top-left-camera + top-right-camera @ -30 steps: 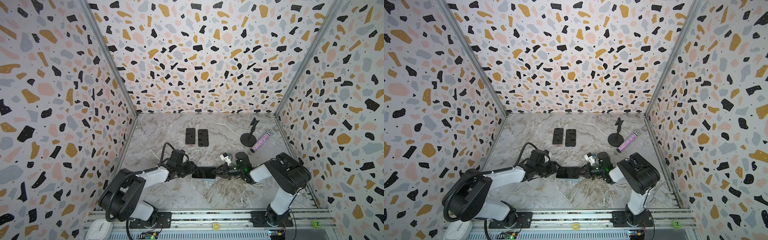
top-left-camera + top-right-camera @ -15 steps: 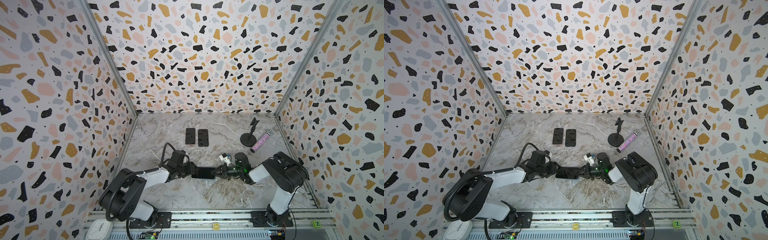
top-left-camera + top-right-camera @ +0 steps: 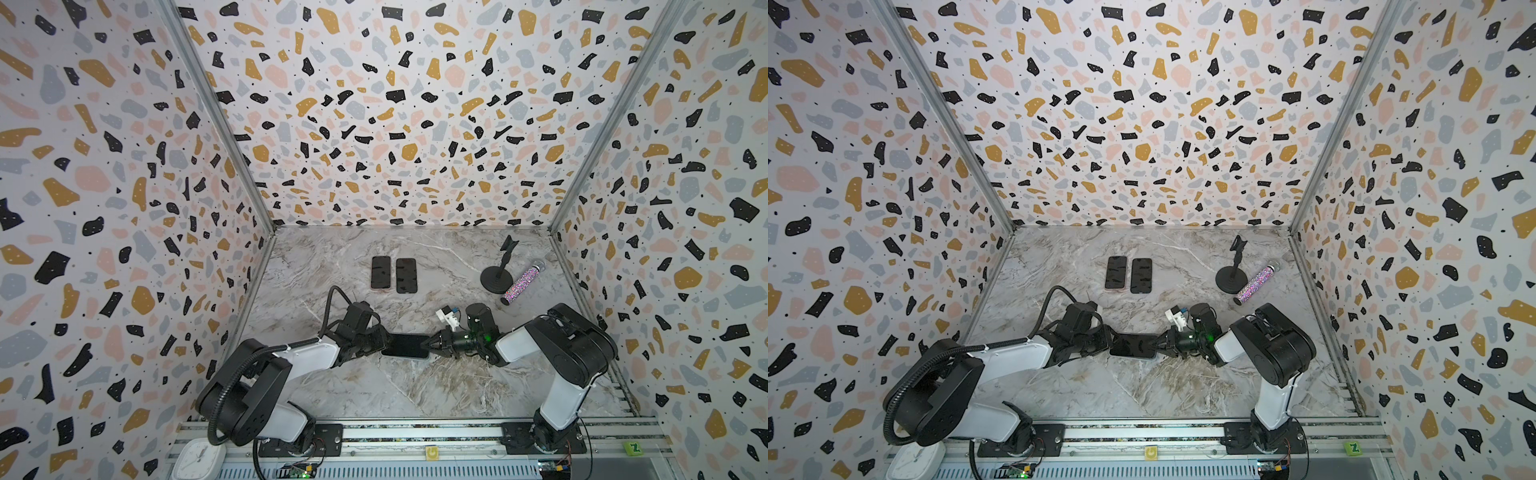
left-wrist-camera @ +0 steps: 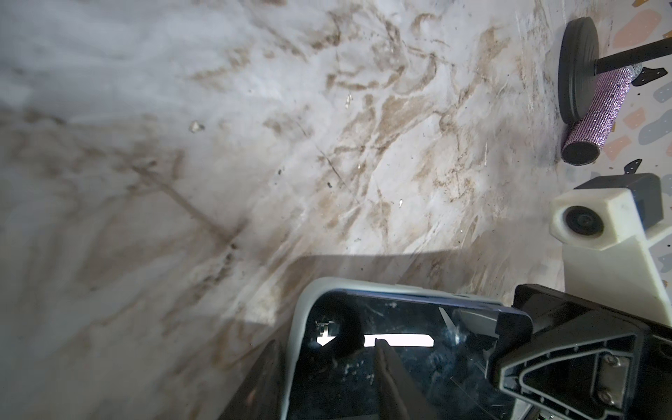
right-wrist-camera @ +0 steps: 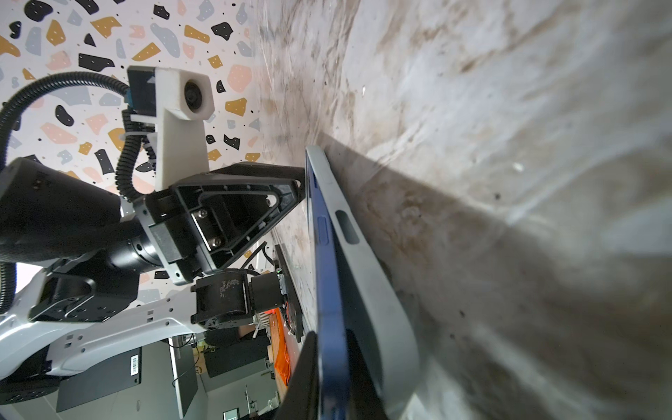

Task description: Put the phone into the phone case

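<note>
1. The phone (image 3: pixel 405 345) (image 3: pixel 1133 345) lies screen up on the table (image 3: pixel 415 395), about midway between the left and right edges and nearer the front edge than the back edge, with its long axis parallel to the front edge
2. The phone case (image 5: pixel 371 291) is the grey shell directly beneath the phone (image 5: pixel 329 272). In the right wrist view the two meet at the end toward the left edge and diverge toward the right edge, so the phone is tilted and only partly seated
3. The right gripper (image 3: pixel 428 344) (image 3: pixel 1156 344) is closed to a narrow setting on the end of the phone toward the right edge. One finger bears on the screen side and the other sits between the phone's back and the case
4. The left gripper (image 3: pixel 384 343) (image 3: pixel 1109 343) is at the opposite end. Its jaws stand partly apart at a narrow setting. In the left wrist view one finger lies over the screen (image 4: pixel 454 363) and the other lies outside the case rim (image 4: pixel 296 327), close to the table. Whether either finger presses down cannot be told
5. Two spare phones (image 3: pixel 381 272) (image 3: pixel 406 275) lie side by side, screen up, toward the back edge, well apart from both grippers
6. A black stand (image 3: pixel 496 278) is upright near the back right corner, with a glittered cylinder (image 3: pixel 521 282) lying just beside its base
</note>
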Available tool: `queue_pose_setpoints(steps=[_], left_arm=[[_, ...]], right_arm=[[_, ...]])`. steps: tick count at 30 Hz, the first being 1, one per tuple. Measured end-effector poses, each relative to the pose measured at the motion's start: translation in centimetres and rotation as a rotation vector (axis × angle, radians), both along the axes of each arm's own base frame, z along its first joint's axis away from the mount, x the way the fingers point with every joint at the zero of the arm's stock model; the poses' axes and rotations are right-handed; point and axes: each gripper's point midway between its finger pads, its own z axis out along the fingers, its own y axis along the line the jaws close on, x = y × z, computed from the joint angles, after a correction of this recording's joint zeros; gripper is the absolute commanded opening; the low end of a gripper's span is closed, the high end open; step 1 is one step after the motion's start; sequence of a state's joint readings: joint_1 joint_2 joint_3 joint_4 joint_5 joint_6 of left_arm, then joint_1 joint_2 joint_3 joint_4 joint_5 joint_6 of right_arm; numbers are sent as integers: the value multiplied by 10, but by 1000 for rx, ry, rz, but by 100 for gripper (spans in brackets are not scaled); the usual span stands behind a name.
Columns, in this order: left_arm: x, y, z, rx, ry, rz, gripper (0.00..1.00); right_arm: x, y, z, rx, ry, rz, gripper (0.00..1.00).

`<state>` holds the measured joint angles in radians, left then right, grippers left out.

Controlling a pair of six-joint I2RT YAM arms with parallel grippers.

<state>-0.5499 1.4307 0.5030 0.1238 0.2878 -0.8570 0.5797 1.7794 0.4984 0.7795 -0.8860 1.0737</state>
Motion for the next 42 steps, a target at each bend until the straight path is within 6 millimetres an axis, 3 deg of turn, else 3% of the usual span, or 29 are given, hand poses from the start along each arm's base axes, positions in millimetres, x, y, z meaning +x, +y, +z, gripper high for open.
queue_pose_setpoints(steps=[7,14,19,26,31,36,42], left_arm=[[0,2,-1,12,-12,-3,35],[-10,-2,-1,-14,16,-64,35],[-12,7,-2,-8,24,-71,35],[-18,13,0,10,28,-88,41],[-22,11,11,-9,10,-110,50],[-30,5,11,-57,20,-121,49],[-39,-2,6,-76,48,-130,47]], right_arm=[[5,5,14,-82,-54,8,19],[3,-11,-12,-297,-67,-9,41],[17,-16,7,-378,-167,-16,48],[28,-22,25,-463,-274,-23,48],[9,-29,20,-527,-297,1,40],[-5,-30,12,-553,-300,25,30],[-5,-30,5,-565,-294,29,25]])
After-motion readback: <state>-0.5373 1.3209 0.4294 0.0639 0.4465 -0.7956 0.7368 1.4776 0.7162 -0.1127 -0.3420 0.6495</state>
